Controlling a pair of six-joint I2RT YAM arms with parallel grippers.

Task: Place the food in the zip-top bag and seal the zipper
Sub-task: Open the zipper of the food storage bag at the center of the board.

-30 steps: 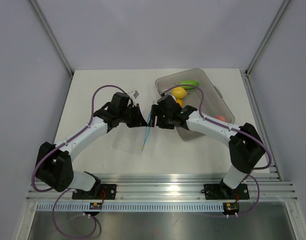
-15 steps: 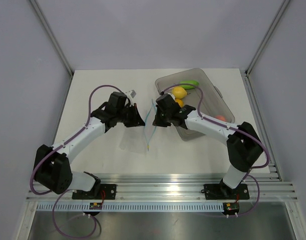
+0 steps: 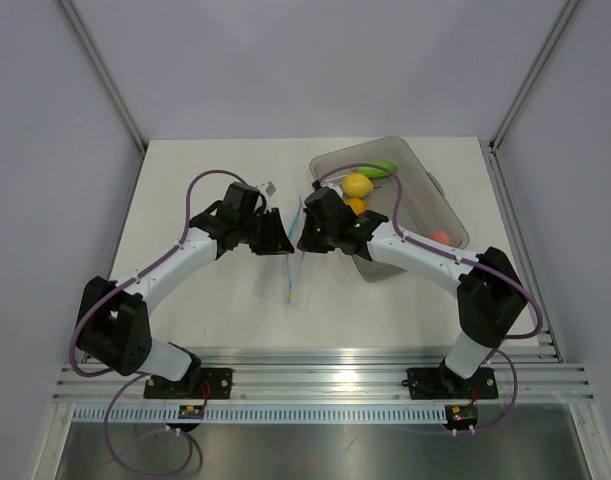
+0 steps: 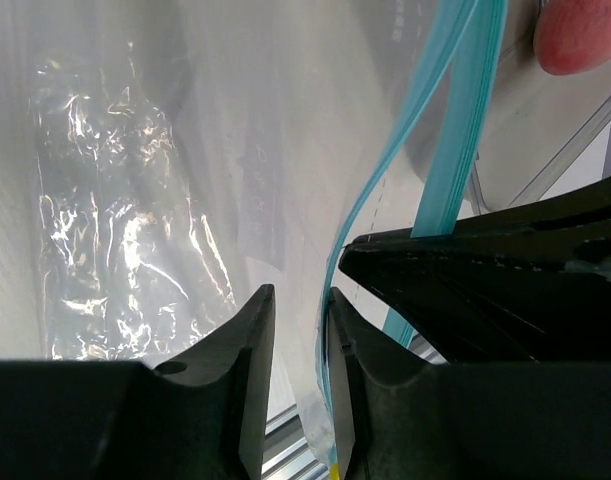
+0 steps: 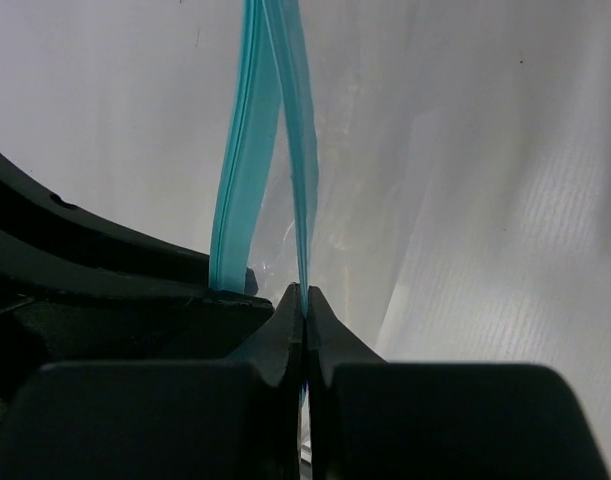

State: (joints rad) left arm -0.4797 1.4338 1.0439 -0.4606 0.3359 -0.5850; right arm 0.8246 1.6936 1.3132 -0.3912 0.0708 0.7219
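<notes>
The clear zip-top bag (image 3: 285, 282) hangs between my two grippers over the table's middle. Its light blue zipper (image 5: 306, 130) is parted into two strips. My right gripper (image 5: 304, 292) is shut on one strip. My left gripper (image 4: 299, 300) stands slightly open; the bag's film and the other zipper strip (image 4: 455, 150) lie in the gap against one finger, unclamped. In the top view the left gripper (image 3: 282, 243) and right gripper (image 3: 303, 238) nearly touch. The food lies in a tray: yellow piece (image 3: 358, 184), orange piece (image 3: 356, 206), green piece (image 3: 382, 167), red-pink piece (image 3: 440, 237).
The grey translucent tray (image 3: 447, 205) sits at the back right, just behind my right arm. A metal rail (image 3: 315, 368) runs along the table's near edge. Angled frame posts (image 3: 105, 75) rise at both back corners.
The right gripper closed on the zipper and the bag's mouth was lifted. The left gripper, shut before, has now opened a little and stayed in place.
</notes>
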